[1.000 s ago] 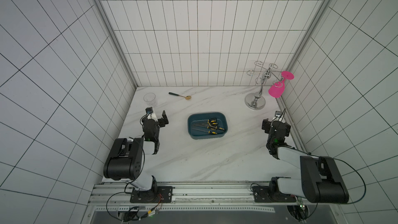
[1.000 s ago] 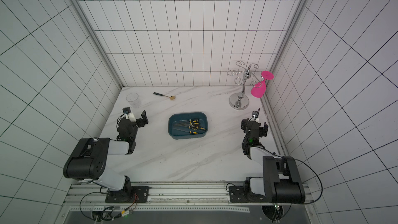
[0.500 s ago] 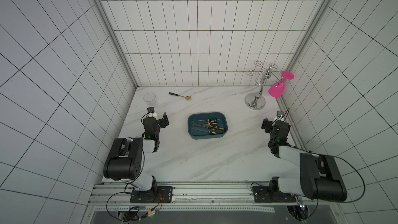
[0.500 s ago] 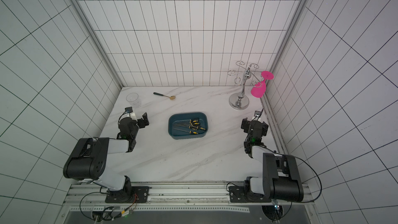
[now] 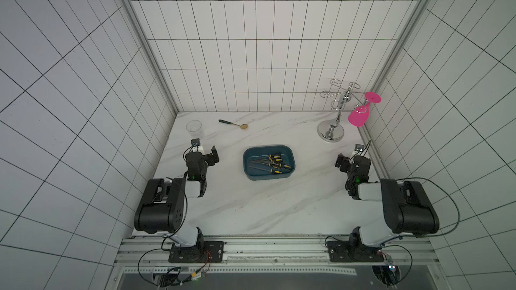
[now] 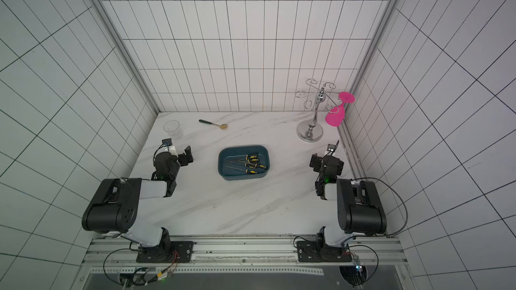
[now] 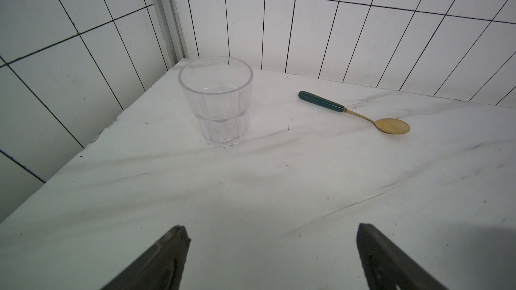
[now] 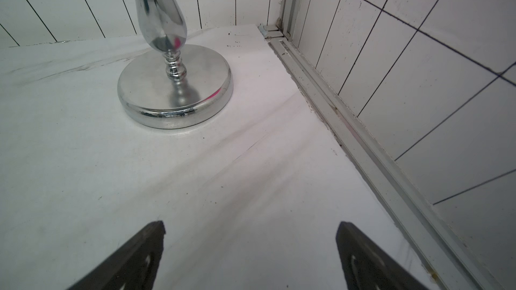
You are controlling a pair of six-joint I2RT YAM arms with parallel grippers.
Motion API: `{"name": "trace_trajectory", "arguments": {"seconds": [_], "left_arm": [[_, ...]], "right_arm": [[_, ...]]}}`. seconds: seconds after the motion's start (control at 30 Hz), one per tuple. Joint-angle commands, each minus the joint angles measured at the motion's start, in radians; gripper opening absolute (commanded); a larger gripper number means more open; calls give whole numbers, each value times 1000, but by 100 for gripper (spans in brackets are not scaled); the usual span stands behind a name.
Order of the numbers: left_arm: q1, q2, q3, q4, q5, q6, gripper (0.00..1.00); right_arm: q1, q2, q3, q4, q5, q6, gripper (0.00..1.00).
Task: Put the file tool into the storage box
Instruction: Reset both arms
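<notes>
The storage box [image 5: 248,174] [image 6: 222,172], a shallow teal tub, sits mid-table in both top views. Several file tools [image 5: 275,164] [image 6: 252,164] with black-and-yellow handles lie inside it. My left gripper [image 5: 206,150] [image 6: 178,150] hovers low at the table's left side, well clear of the box, open and empty. The left wrist view shows its fingers spread over bare marble [image 7: 272,230]. My right gripper [image 5: 350,156] [image 6: 324,155] rests near the right wall, open with nothing between its fingers [image 8: 251,225].
A clear cup [image 5: 193,127] [image 7: 216,101] stands at the back left. A gold spoon [image 5: 234,124] [image 7: 363,115] with a dark green handle lies beside it. A chrome glass rack [image 5: 331,132] [image 8: 174,87] holding a pink wine glass [image 5: 359,115] stands at the back right. An aluminium rail [image 8: 349,124] runs along the right wall.
Hardly anything differs: both arms sit folded back in nearly the same poses, both grippers stay open, and the files stay in the box.
</notes>
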Motion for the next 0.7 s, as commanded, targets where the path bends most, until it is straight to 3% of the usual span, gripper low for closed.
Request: {"name": "trace_trajectory", "arguments": {"seconds": [0.0,0.67], "left_arm": [[1,-9,16,-12,-2,2,98],[1,-8,17,-15,-2,2,98]], "right_arm": [[-6,-3,31,11,-10,7,99],[-6,-8,36,-11,-14,5,99]]}}
